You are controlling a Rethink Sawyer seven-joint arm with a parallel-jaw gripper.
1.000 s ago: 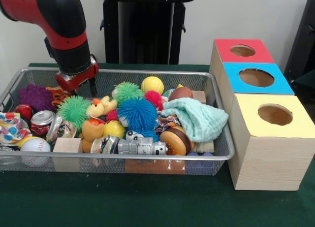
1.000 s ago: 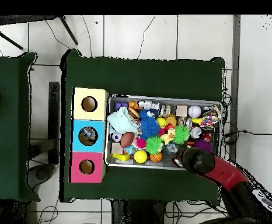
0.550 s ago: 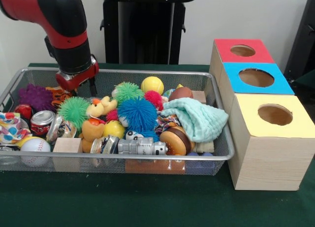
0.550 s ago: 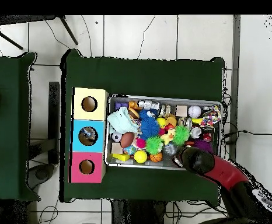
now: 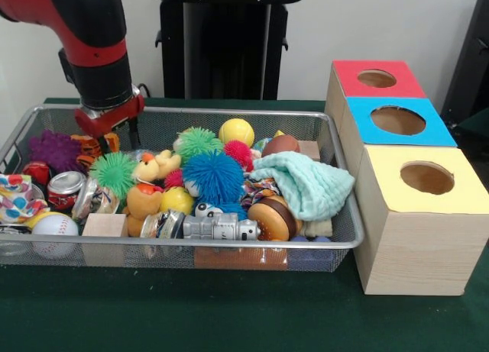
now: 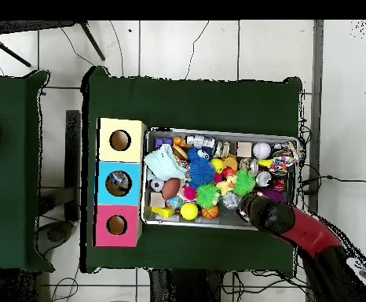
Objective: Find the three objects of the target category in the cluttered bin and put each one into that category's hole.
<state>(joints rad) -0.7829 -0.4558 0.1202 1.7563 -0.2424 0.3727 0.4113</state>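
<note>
While the red arm hangs over the wire basket (image 5: pixel 229 117), its gripper (image 5: pixel 116 135) points down with two dark fingers fully apart and nothing between them, just above an orange striped toy (image 5: pixel 98 145) beside the purple spiky ball (image 5: pixel 55 150). The green spiky ball (image 5: pixel 114 172) lies just in front of the gripper, the blue spiky ball (image 5: pixel 214 176) well off toward the three boxes (image 5: pixel 412 207). Since a second ago the arm has shifted away from the boxes, toward the purple ball.

green table (image 5: pixel 229 321), bin (image 5: pixel 336 249), boxes (image 5: pixel 416 230)
</note>
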